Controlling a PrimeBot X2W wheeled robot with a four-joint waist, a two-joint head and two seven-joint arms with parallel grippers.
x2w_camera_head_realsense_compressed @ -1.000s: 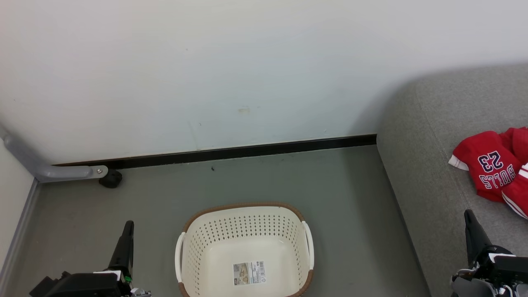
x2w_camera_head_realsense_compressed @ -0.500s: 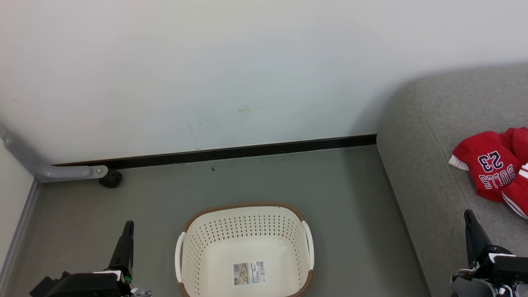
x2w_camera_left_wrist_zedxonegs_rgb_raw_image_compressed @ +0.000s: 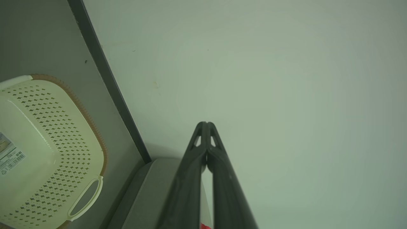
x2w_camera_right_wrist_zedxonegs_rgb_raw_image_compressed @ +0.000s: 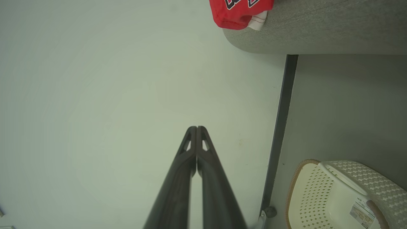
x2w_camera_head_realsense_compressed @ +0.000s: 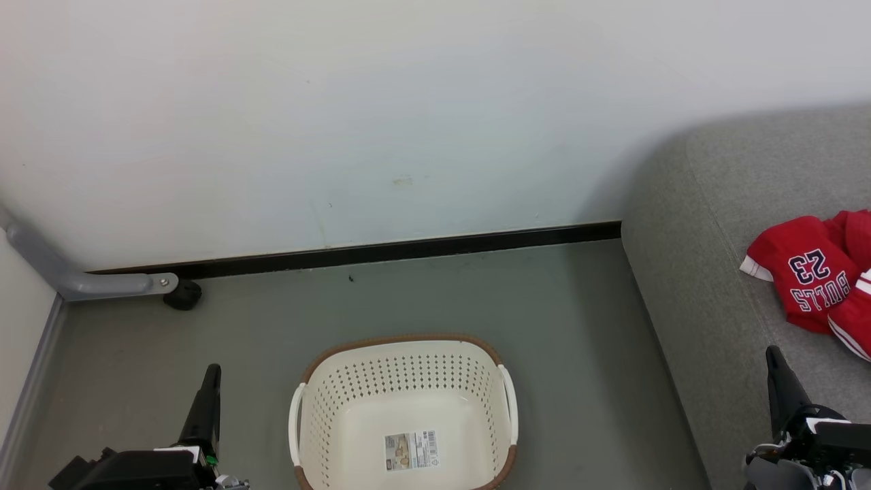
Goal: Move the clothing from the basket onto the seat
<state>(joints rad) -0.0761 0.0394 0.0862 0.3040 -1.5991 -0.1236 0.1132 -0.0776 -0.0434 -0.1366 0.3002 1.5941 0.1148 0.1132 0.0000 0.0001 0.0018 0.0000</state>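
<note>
Clothing [x2w_camera_head_realsense_compressed: 806, 272] on seat [x2w_camera_head_realsense_compressed: 708, 306], just ahead of closed right end effector [x2w_camera_head_realsense_compressed: 774, 355]

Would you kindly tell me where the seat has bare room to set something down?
The seat is bare from its left edge to the jersey, and behind it toward the wall. Crowded at the right, where jersey and shorts lie together.

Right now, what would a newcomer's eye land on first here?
The red BULLS 23 jersey and red shorts, bright against the grey sofa at the right. Next, the cream laundry basket on the floor at bottom centre, its inside bare apart from a barcode label. The left end effector and right end effector sit shut at the lower corners.
</note>
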